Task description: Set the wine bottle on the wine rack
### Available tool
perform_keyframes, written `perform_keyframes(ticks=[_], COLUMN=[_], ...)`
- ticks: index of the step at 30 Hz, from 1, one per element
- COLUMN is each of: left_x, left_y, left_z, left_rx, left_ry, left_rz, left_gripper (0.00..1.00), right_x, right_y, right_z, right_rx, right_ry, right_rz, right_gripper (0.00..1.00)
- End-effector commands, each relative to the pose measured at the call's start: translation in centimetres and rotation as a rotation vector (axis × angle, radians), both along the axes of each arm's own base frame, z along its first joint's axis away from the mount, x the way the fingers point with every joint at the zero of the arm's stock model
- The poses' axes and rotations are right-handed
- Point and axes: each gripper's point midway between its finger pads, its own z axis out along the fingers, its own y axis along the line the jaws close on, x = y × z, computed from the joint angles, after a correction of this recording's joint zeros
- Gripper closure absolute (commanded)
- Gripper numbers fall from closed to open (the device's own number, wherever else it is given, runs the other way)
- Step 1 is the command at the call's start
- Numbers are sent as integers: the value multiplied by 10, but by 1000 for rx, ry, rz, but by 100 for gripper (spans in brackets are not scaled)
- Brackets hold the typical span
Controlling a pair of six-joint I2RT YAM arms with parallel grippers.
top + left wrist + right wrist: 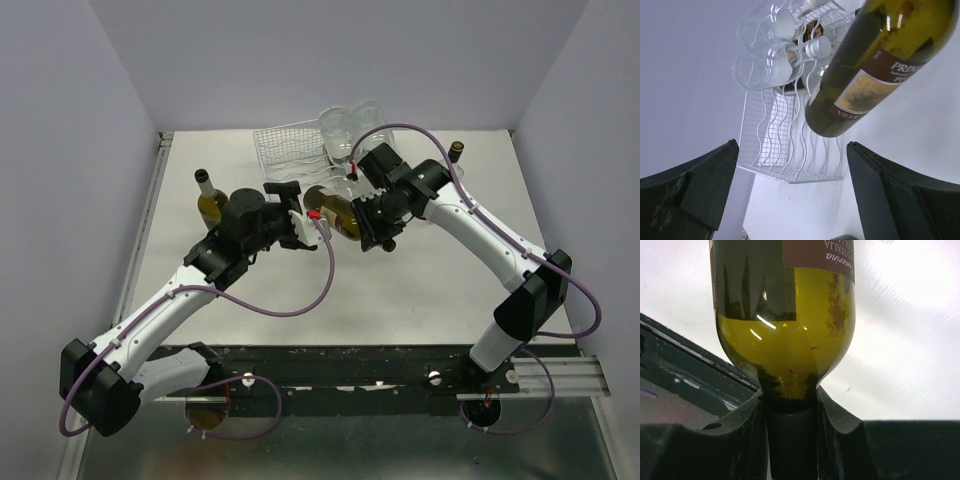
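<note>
White tabletop (420, 300) is seen below. The wine bottle (335, 213), base leftward, is clamped by its neck in the right gripper (790, 399), with the wine rack (285, 150) just beyond. The left gripper (792, 149) is spread wide, empty.

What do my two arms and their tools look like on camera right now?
The left arm and right arm have white shells with black joints; a purple cable loops along each. The left tool and right tool have black fingers.

My fingers (715, 450) are black, the wine bottle (785, 345) is olive-green with a maroon-and-cream label, and the wine rack (790, 167) is white wire, gridded with wavy rods.
</note>
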Motion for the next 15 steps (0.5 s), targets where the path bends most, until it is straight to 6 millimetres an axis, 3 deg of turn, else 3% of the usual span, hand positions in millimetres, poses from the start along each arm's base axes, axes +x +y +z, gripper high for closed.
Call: perform_keyframes(ticks=[1, 4, 10, 15], left_x=[-3, -4, -5, -6], left_y=[4, 8, 17, 24], left_z=[34, 62, 103, 120], left_rx=[-216, -383, -608, -628], left_ry=[9, 46, 123, 200], left_rz=[69, 96, 125, 166], left_gripper=[1, 1, 1, 1], right_x=[11, 13, 37, 65], right_y=[15, 17, 32, 33], right_z=[16, 1, -23, -31], right_rx=[129, 139, 201, 178], right_ry=[-128, -143, -233, -304], right_rz=[2, -3, -37, -142], right_gripper=[99, 99, 100, 99])
